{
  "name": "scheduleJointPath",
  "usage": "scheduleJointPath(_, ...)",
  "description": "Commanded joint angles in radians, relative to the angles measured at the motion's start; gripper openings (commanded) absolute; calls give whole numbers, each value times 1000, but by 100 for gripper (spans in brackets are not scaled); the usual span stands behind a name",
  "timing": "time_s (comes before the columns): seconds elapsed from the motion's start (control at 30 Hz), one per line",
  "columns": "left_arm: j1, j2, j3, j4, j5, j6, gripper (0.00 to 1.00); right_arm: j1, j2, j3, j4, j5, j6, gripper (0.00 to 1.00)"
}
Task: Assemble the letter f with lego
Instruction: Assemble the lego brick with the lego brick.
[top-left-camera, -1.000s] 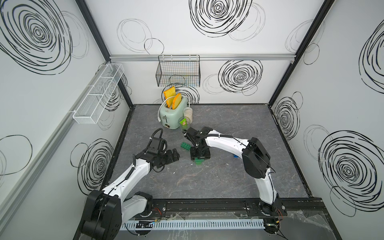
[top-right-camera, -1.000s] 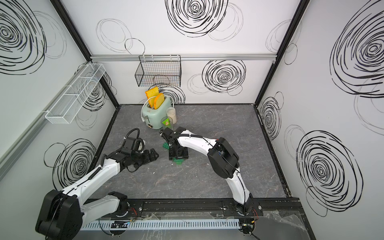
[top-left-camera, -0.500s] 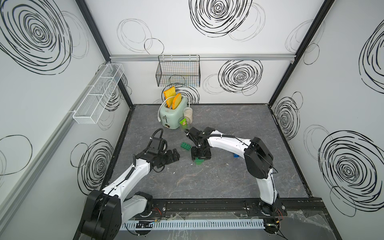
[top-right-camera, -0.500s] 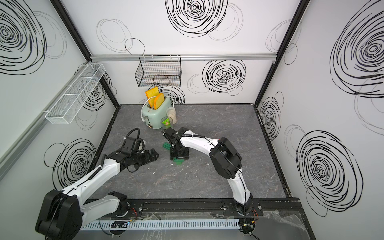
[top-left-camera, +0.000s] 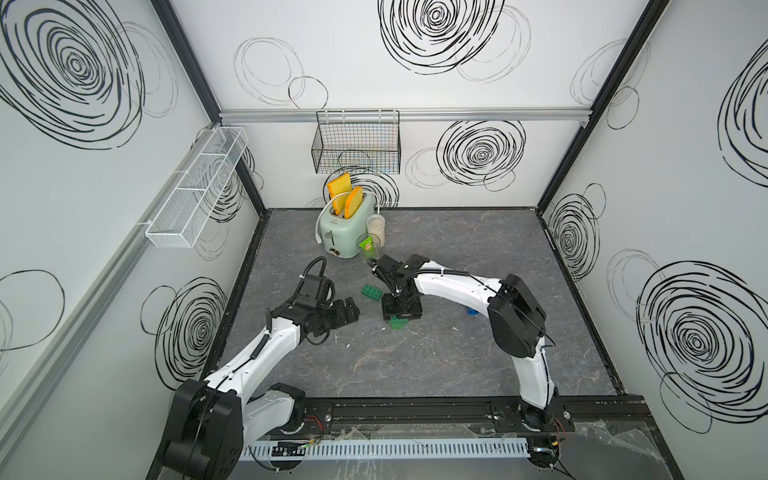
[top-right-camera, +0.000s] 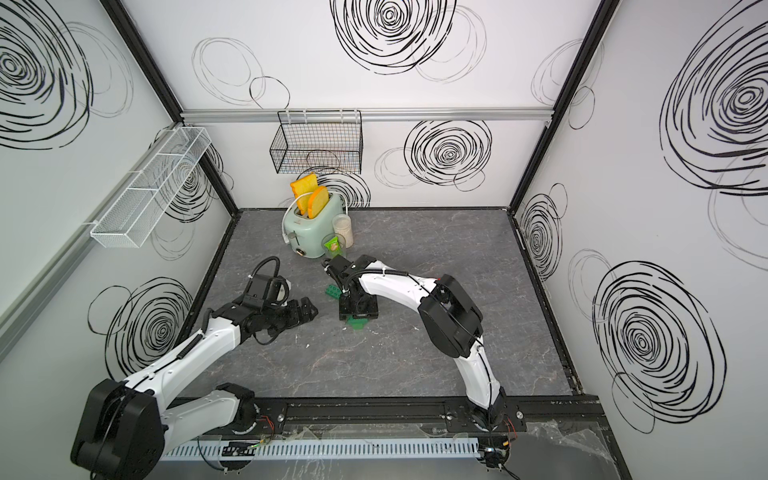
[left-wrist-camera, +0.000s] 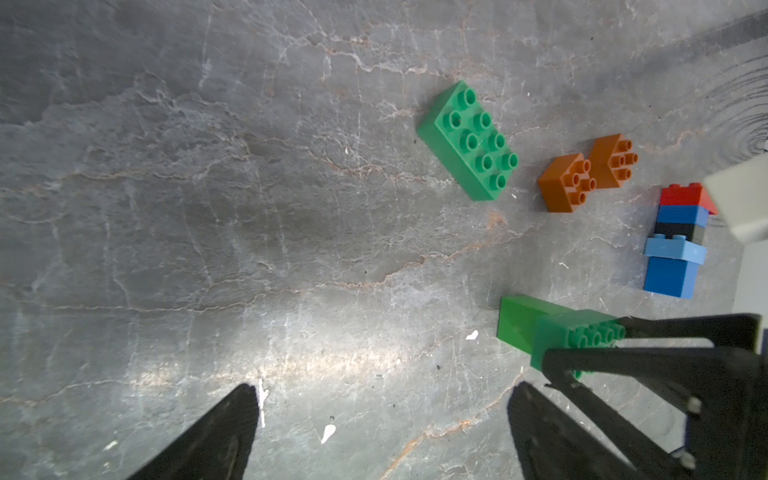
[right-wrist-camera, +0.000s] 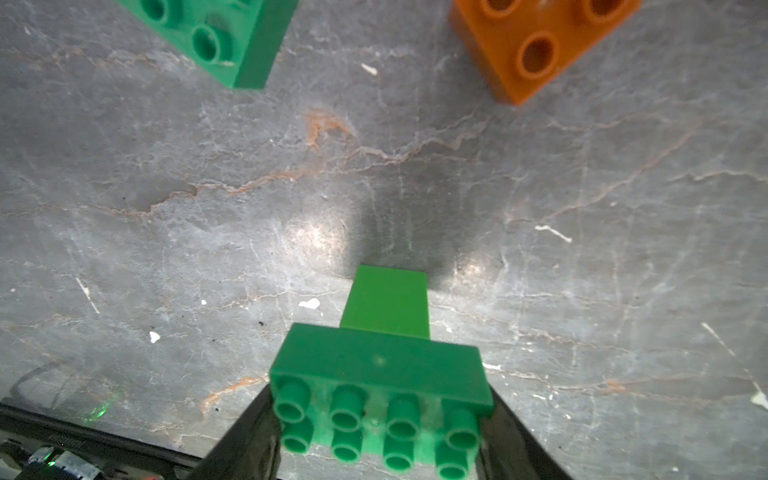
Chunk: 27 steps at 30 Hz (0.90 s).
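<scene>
My right gripper is shut on a green oblong lego brick, studs toward its camera. That brick sits on a lighter green brick standing on the floor. In both top views the right gripper points down mid-floor. My left gripper hangs open over bare floor to its left. The left wrist view shows a loose green oblong brick, two orange-brown bricks, and a stack of red, blue, black and light blue bricks.
A mint toaster with bread slices stands at the back, with a cup and a green packet beside it. A black wire basket and a white mesh shelf hang on the walls.
The right arm's elbow has shifted slightly while its gripper stays on the green brick. The left arm has not moved.
</scene>
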Motion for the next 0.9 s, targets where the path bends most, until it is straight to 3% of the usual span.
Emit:
scheduleJointPath(0.0, -7, 1, -6, 27, -15, -6, 98, -26, 48, -48, -130, 102, 1, 56)
scheduleJointPath(0.4, -7, 5, -6, 25, -15, -6, 98, -27, 52, 25, -151, 95, -4, 60)
scheduleJointPath(0.87, -8, 10, -5, 25, -15, -6, 98, -34, 44, 38, -142, 92, -13, 79)
